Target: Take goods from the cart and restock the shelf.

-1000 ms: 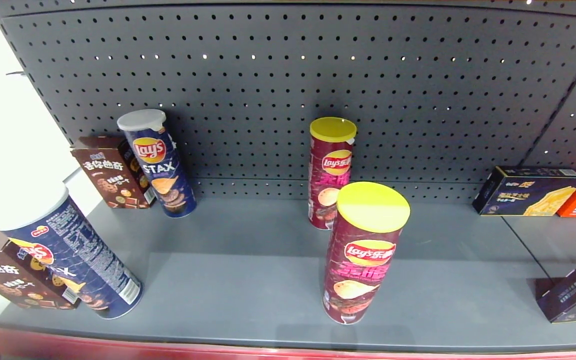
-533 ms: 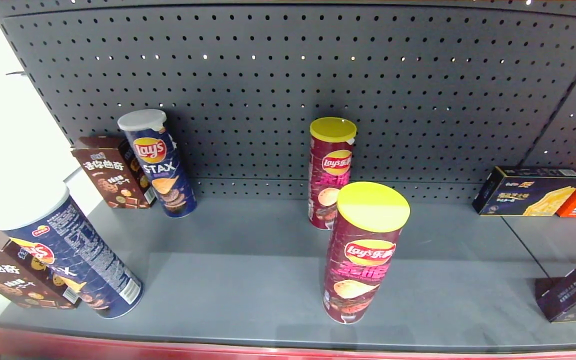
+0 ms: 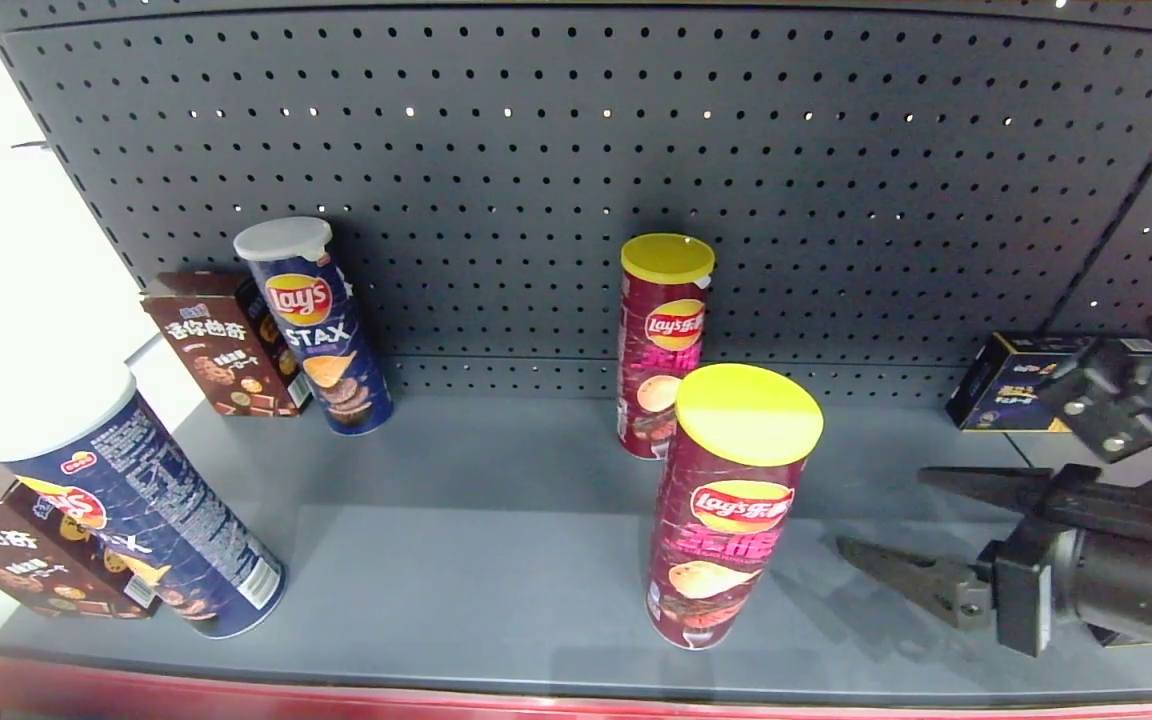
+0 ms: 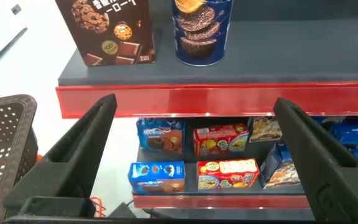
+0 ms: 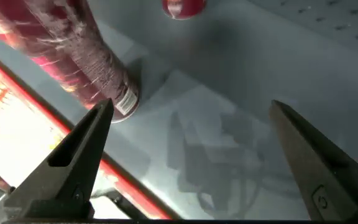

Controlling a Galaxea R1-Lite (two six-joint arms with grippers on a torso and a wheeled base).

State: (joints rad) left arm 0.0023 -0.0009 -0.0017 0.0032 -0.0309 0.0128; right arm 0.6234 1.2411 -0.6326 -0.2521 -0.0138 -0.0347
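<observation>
Over the shelf point(image 3: 496, 560) in the head view, we log the right claw point(image 3: 881, 510) spread wide and empty. It sits low above the deck, just right of the front maroon can point(image 3: 726, 510), not touching it. Its forearm enters from the right edge, roughly level, fingers pointing left. Rear maroon can point(image 3: 661, 340) stands upright behind. Blue can point(image 3: 146, 500) and cookie box point(image 3: 16, 560) sit front left.

Left wrist view: left claw point(image 4: 194, 102) also spread, holding nothing, hanging below and in front of the shelf's red lip. A black mesh basket point(image 4: 5, 137) is beside it, likely the cart.

Right wrist view: same parted fingers, front maroon can's base near one fingertip.

We judge this as between placements. Next move calls for bringing the right arm further left, closer to that can.
</observation>
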